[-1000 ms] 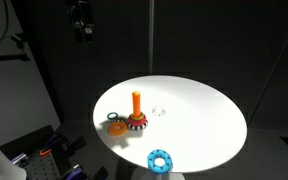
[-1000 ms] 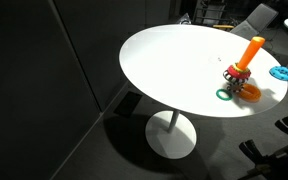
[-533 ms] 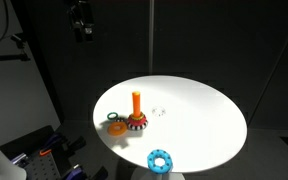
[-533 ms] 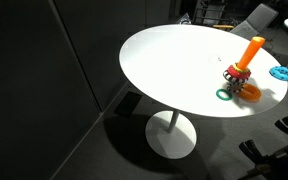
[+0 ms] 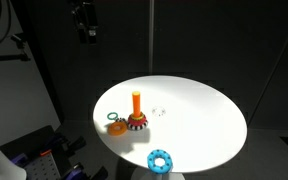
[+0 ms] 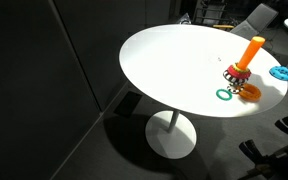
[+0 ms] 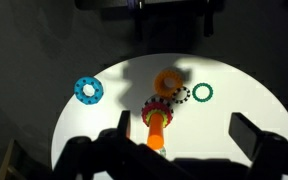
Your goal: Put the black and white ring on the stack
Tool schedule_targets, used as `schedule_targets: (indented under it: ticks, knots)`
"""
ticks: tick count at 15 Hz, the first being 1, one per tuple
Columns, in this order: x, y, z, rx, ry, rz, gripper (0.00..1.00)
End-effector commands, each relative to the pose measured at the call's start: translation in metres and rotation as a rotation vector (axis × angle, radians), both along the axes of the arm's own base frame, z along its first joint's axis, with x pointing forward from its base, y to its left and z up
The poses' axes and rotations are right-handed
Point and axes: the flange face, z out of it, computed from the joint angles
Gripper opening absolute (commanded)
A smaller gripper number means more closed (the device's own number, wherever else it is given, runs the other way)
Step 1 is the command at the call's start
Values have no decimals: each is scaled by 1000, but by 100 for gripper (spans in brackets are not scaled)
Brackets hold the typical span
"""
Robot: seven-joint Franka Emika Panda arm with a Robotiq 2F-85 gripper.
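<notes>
The black and white ring [image 5: 136, 124] lies loose beside the orange ring, and the gripper [image 7: 184, 138] hangs high above, spread and empty. A careless descent could tip the peg. In the wrist view it could also scatter the green ring [image 7: 202, 93] at the peg's 2 o'clock or the orange ring [image 7: 167, 80] at 12 o'clock.

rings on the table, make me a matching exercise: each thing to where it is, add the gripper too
Things:
1 blue ring
2 black-and-white ring
3 green ring
4 gripper

Places:
a between the orange and green rings
b high above the table
c flat beside the orange ring
d alone near the table edge

Pairs: 1-d, 2-a, 3-c, 4-b
</notes>
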Motion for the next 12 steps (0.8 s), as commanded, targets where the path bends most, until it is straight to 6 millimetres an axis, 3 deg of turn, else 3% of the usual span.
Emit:
schedule_targets:
  ticks: [1,5,12]
  knots:
    - [5,-21,-7,48,-24,-21,100]
    - [5,-36,-27,70,-62,-28,100]
    - [11,-38,-81,96,-114,-27,100]
